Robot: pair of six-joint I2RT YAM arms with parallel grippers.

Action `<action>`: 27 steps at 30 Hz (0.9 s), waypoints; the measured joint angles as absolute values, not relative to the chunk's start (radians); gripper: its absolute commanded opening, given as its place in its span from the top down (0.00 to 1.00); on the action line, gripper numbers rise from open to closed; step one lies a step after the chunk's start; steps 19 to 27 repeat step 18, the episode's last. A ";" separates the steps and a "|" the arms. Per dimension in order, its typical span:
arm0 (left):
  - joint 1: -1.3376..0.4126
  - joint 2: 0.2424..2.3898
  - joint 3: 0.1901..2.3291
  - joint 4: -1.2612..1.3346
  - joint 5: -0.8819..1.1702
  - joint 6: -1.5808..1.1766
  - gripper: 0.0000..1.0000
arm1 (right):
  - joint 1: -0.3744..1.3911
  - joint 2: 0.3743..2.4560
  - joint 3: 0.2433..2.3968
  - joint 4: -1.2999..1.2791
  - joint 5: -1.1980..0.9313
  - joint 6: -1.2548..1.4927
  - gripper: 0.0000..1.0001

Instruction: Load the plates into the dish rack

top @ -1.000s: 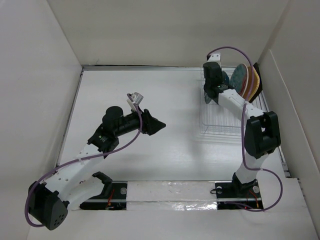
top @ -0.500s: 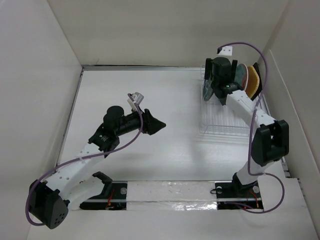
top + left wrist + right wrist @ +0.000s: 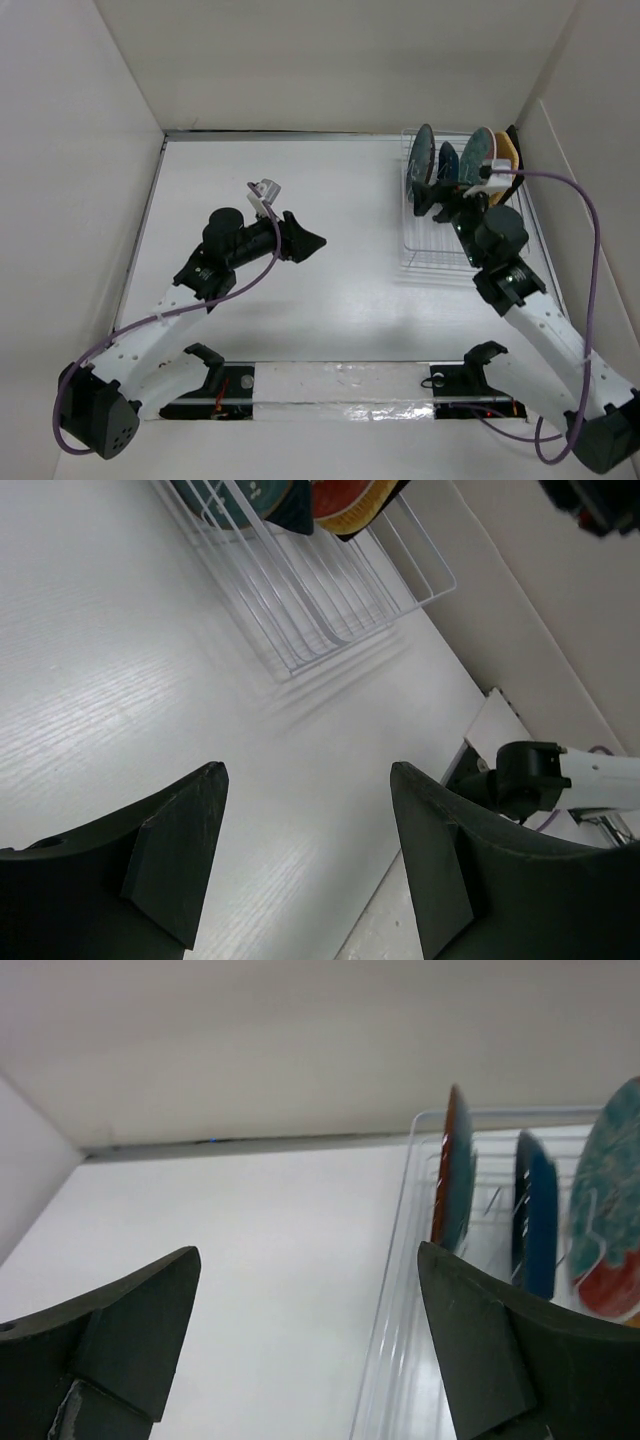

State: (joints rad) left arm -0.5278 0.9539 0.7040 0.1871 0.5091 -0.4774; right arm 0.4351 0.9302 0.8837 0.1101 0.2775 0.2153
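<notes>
Right hand (image 3: pixel 310 1340) hangs wide and empty beside the white wire dish rack (image 3: pixel 432 257), whose tines keep the small teal, navy and tan plates (image 3: pixel 447 165) on edge; left hand (image 3: pixel 305 850) gapes empty too.

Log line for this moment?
plates: standing in dish rack | left gripper: open, empty, over table | right gripper: open, empty, facing rack

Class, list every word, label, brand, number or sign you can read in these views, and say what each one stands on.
None can be read in any view.
The plates show only colour and pattern, no letters.
The dish rack is bare wire with no label.
</notes>
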 measured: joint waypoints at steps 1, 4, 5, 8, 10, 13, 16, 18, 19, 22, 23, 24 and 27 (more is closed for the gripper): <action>-0.524 0.949 0.704 0.184 0.499 -0.474 0.37 | 0.440 0.875 0.826 0.123 0.245 0.232 0.09; -0.521 0.915 0.704 0.179 0.461 -0.459 0.38 | 0.462 0.724 0.675 0.152 0.134 0.273 0.32; -0.521 0.899 0.704 0.179 0.452 -0.454 0.38 | 0.473 0.691 0.643 0.150 0.106 0.282 0.39; -0.521 0.844 0.704 0.184 0.416 -0.443 0.38 | 0.508 0.596 0.573 0.140 0.040 0.318 0.86; -0.521 0.811 0.704 0.187 0.393 -0.439 0.38 | 0.524 0.543 0.542 0.134 0.011 0.338 0.94; -0.521 0.765 0.704 0.189 0.357 -0.437 0.38 | 0.532 0.477 0.505 0.116 -0.012 0.361 0.94; -0.521 0.718 0.704 0.191 0.321 -0.434 0.38 | 0.538 0.420 0.476 0.088 -0.013 0.376 0.91; -0.521 0.696 0.704 0.195 0.304 -0.434 0.38 | 0.538 0.387 0.458 0.065 -0.008 0.389 0.83; -0.521 0.696 0.704 0.195 0.304 -0.434 0.38 | 0.538 0.387 0.458 0.065 -0.008 0.389 0.83; -0.521 0.696 0.704 0.195 0.304 -0.434 0.38 | 0.538 0.387 0.458 0.065 -0.008 0.389 0.83; -0.521 0.696 0.704 0.195 0.304 -0.434 0.38 | 0.538 0.387 0.458 0.065 -0.008 0.389 0.83; -0.521 0.696 0.704 0.195 0.304 -0.434 0.38 | 0.538 0.387 0.458 0.065 -0.008 0.389 0.83; -0.521 0.696 0.704 0.195 0.304 -0.434 0.38 | 0.538 0.387 0.458 0.065 -0.008 0.389 0.83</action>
